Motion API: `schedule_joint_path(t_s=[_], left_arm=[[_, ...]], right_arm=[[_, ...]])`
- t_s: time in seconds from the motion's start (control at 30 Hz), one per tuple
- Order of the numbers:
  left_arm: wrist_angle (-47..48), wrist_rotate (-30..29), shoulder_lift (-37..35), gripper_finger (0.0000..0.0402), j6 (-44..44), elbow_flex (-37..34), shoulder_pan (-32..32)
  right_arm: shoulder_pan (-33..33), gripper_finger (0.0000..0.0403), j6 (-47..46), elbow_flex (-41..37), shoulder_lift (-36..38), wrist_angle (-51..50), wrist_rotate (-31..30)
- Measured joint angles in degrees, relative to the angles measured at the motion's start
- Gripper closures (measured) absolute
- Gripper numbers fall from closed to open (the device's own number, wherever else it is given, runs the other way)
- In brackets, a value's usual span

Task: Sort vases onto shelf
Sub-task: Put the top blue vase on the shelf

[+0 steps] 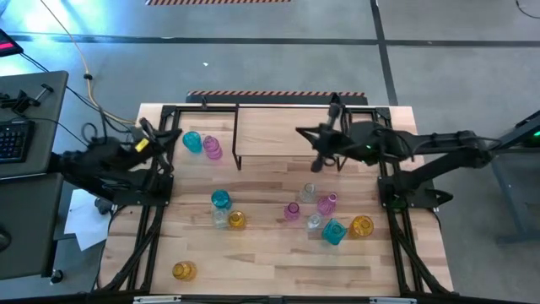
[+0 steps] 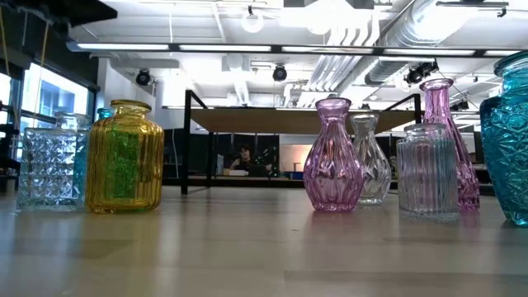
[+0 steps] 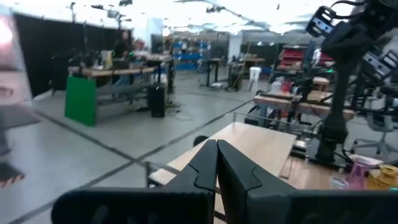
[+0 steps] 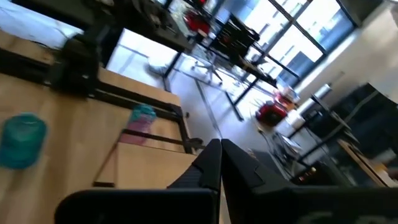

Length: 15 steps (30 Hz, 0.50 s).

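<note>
Several small glass vases stand on their bases on the table. A teal vase (image 1: 192,141) and a pink one (image 1: 212,149) stand left of the shelf (image 1: 283,135). A teal, clear and amber group (image 1: 224,209) stands mid-table, and a lone amber vase (image 1: 184,270) is near the front. A pink, clear, teal and amber cluster (image 1: 327,215) stands to the right. The low view shows an amber bottle (image 2: 124,157) and a pink vase (image 2: 333,157). My left gripper (image 1: 145,131) (image 3: 216,149) is shut at the table's far left. My right gripper (image 1: 302,131) (image 4: 219,148) is shut above the shelf's right part.
The shelf's black legs (image 2: 188,140) stand at the table's far middle. Black frame rails (image 1: 152,228) run along both table sides. A desk with a keyboard (image 1: 17,139) sits left of the table. A person (image 2: 243,157) sits far behind.
</note>
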<state>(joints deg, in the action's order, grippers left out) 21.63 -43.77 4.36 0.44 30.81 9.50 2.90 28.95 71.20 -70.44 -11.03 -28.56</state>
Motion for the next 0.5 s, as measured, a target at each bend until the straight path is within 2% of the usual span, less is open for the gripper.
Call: schedule_joint_path(t_s=[0.23, 0.5], left_arm=[[18.8, -7.6, 8.1, 0.0398, -7.2, 11.9, 0.0], [31.3, -7.1, 17.6, 0.0398, -23.1, 15.4, -1.5]], right_arm=[[-4.9, 0.0402, 0.0, 5.5, -5.7, 0.1, 0.0], [-7.3, 0.0402, 2.6, 6.8, -8.7, -0.2, 2.5]])
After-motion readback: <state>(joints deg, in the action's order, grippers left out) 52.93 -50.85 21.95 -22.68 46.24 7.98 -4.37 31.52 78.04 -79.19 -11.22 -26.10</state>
